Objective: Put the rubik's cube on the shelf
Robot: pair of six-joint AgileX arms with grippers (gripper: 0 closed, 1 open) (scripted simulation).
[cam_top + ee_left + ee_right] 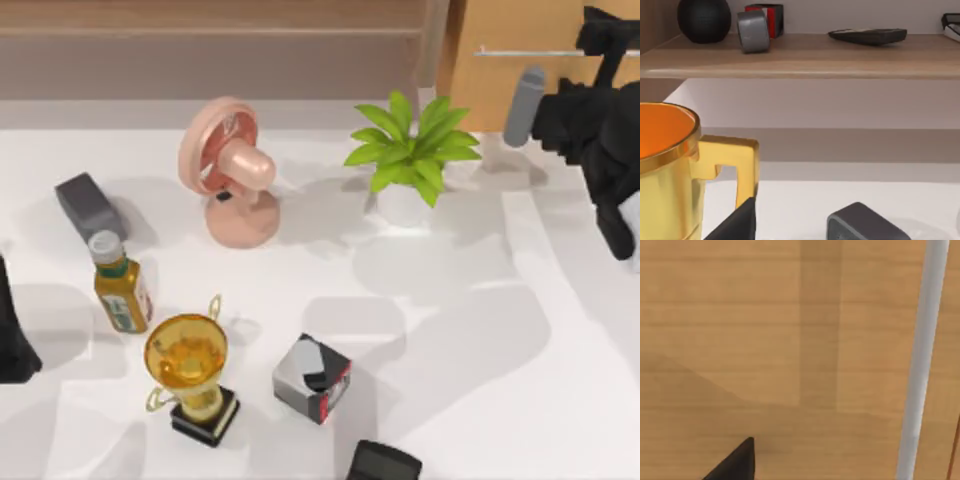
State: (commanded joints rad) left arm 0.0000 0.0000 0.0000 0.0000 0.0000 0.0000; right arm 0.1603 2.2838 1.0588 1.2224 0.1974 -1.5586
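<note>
The rubik's cube is out of view. The shelf (pixel 210 45) runs as a long brown wooden ledge along the back of the table, left of the cabinet. In the left wrist view the shelf (pixel 805 57) carries a black ball (pixel 704 19), a grey roll (pixel 753 31), a red box (pixel 771 17) and a dark remote (pixel 867 35). My right gripper (pixel 606 38) is at the back right, up against the cabinet's silver handle (pixel 520 51). My left arm (pixel 12 345) is parked at the left edge.
On the table stand a pink fan (pixel 228 165), a potted plant (pixel 410 150), a grey box (pixel 88 205), a bottle (pixel 120 285), a gold trophy (pixel 190 365) and a grey-black-red box (pixel 312 378). The orange-wood cabinet (pixel 765 340) is close before the right wrist.
</note>
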